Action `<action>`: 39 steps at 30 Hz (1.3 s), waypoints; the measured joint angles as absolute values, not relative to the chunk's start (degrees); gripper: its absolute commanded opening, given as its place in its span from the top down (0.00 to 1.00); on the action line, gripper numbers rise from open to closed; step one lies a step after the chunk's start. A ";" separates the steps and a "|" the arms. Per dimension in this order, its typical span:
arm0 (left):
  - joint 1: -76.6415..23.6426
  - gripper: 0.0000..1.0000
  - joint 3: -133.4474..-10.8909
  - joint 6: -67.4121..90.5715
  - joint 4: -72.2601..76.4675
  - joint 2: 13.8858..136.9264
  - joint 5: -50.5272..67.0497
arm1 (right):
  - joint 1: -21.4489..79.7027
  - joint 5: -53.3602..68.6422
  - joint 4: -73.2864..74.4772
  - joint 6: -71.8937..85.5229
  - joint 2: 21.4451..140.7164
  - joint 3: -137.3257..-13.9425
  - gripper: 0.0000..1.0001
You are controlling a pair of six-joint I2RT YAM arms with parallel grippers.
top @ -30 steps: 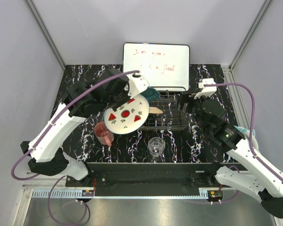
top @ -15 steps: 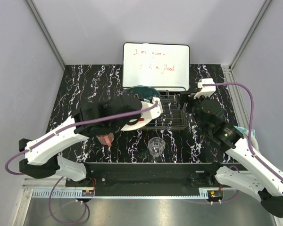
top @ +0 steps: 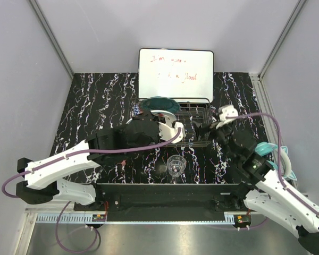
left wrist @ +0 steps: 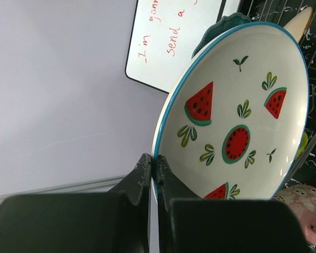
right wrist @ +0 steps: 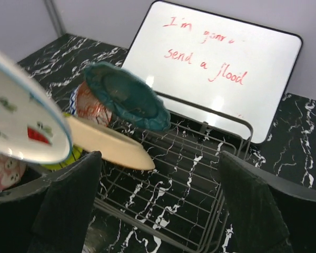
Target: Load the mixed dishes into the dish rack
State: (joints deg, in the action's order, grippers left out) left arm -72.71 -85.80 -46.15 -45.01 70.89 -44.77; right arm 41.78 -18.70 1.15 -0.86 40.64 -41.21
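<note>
Marbled table: left jaws clamp watermelon plate beside dish rack

Bright, even light from overhead fills my cell, leaving only soft shadows under my arms on the table. From my left wrist, the white plate reads crisp while my left fingers blur dark. From my right wrist, its rim smears at left, and the whiteboard carries mild glare.
</note>
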 measured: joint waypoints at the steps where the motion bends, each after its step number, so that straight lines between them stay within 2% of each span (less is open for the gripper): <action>1: -72.71 1.00 -85.78 -46.33 -44.77 70.78 -44.77 | 41.78 -16.32 -1.72 -2.22 38.96 -37.71 0.00; 4: -72.71 1.00 -85.78 -46.59 -43.70 70.52 -44.80 | 41.78 -11.35 -6.87 -5.85 39.20 -32.95 0.00; 13: -72.71 1.00 -85.78 -46.89 -43.13 70.22 -44.62 | 41.78 0.47 -20.84 -11.25 50.94 -33.32 0.00; 17: -72.71 1.00 -84.99 -47.75 -42.57 69.56 -44.36 | 41.78 4.29 -18.92 -12.80 49.52 -34.44 0.00; 23: -72.71 1.00 -80.29 -50.63 -38.76 67.07 -44.16 | 41.78 8.60 -8.67 -12.86 39.11 -38.35 0.01; 26: -72.71 1.00 -76.07 -52.42 -34.48 66.04 -44.14 | 41.78 7.35 -5.78 -11.99 30.55 -38.37 0.02; 31: -73.91 1.00 -67.44 -57.17 -25.50 64.77 -44.21 | 41.76 -1.93 -5.69 -11.09 18.87 -38.98 0.03; 39: -75.57 1.00 -59.22 -66.35 -10.79 64.34 -44.18 | 41.69 -7.92 -6.09 -10.17 18.72 -40.25 0.03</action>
State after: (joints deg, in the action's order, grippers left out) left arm -75.57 -59.22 -66.35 -10.79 64.34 -44.18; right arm 41.69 -7.92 -6.09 -10.17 18.72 -40.25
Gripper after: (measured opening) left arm 0.030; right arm 0.973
